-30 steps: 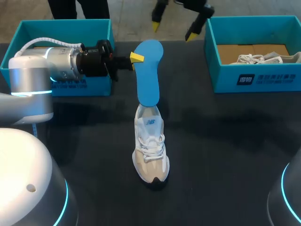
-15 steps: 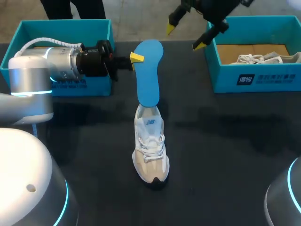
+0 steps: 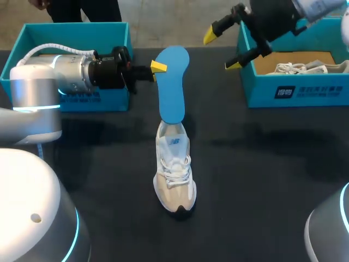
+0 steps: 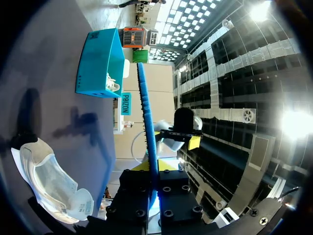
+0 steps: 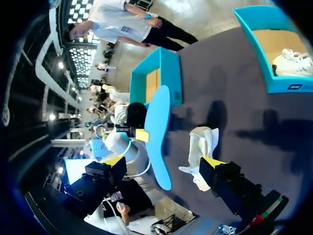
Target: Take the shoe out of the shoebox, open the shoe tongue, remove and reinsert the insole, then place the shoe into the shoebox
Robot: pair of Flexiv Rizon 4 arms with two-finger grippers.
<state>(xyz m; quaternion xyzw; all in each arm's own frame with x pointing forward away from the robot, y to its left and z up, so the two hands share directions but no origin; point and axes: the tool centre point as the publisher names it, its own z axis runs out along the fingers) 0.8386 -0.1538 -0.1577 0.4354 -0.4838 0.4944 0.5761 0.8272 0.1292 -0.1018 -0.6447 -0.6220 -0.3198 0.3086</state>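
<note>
Blue insole (image 3: 173,82) is held in the air, clear of the shoe (image 3: 174,172) at table (image 3: 262,164) centre, left pincer (image 3: 158,67) clamped on its 12 o'clock end; right pincer (image 3: 221,50) gapes apart at 1 o'clock, and the insole must be brought to the shoe's opening before pushing down

Head camera high behind, looking down on table (image 3: 245,164), wrist cameras facing each other, all sharing insole (image 3: 173,82)

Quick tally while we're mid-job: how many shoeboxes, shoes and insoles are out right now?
Shoeboxes: 2 (left shoebox, right shoebox)
Shoes: 2 (standing shoe, boxed shoe)
Insoles: 1 (blue insole)
Total: 5
</note>
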